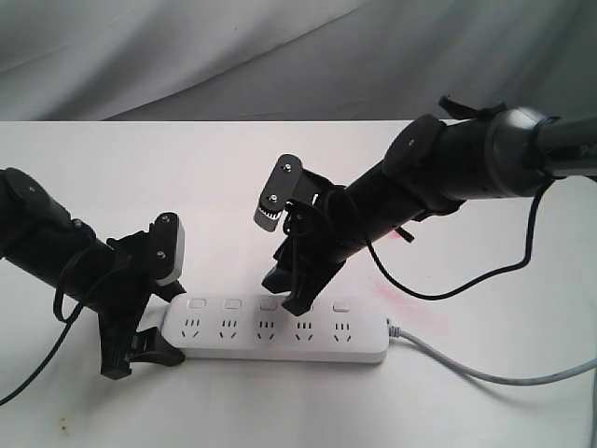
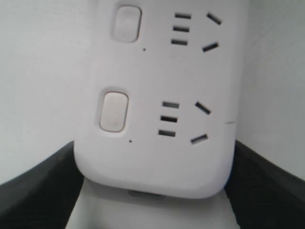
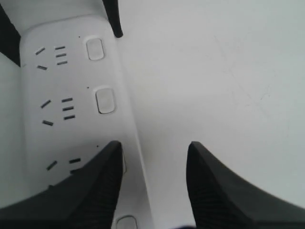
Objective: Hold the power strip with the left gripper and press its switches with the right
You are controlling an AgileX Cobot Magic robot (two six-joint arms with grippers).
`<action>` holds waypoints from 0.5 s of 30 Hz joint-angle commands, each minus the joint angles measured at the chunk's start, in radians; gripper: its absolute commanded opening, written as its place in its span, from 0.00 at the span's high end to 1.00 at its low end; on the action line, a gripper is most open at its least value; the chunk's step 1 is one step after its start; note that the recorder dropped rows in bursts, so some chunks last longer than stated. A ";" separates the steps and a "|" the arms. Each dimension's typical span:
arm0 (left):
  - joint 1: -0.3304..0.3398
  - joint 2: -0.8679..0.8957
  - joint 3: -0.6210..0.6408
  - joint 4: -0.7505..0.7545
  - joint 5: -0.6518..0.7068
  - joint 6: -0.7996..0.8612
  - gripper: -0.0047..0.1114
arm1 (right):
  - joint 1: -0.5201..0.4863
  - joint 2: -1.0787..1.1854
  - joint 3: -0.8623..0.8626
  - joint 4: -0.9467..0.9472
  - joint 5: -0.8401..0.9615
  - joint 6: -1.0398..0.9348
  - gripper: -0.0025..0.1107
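The white power strip (image 1: 280,349) lies flat near the front of the table, its grey cord (image 1: 485,371) running off to the right. My left gripper (image 1: 159,329) is shut on the strip's left end, and the left wrist view shows the strip (image 2: 147,162) wedged between both black fingers (image 2: 43,191) of that gripper (image 2: 153,148). My right gripper (image 1: 286,291) is open above the middle of the strip. One fingertip (image 3: 114,152) is over a middle switch, hiding it, while the other hangs over bare table. Other switches (image 1: 232,303) (image 2: 114,110) (image 3: 105,100) are uncovered.
The table (image 1: 112,177) is white, with a grey cloth backdrop (image 1: 187,56) behind its far edge. A faint pink smear (image 1: 410,297) marks the table right of the strip. A thin black cable (image 1: 448,289) loops down from the right arm.
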 commanded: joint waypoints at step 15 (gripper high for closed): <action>0.002 0.000 -0.004 -0.010 -0.009 -0.002 0.44 | 0.022 0.024 0.004 0.027 -0.028 -0.033 0.62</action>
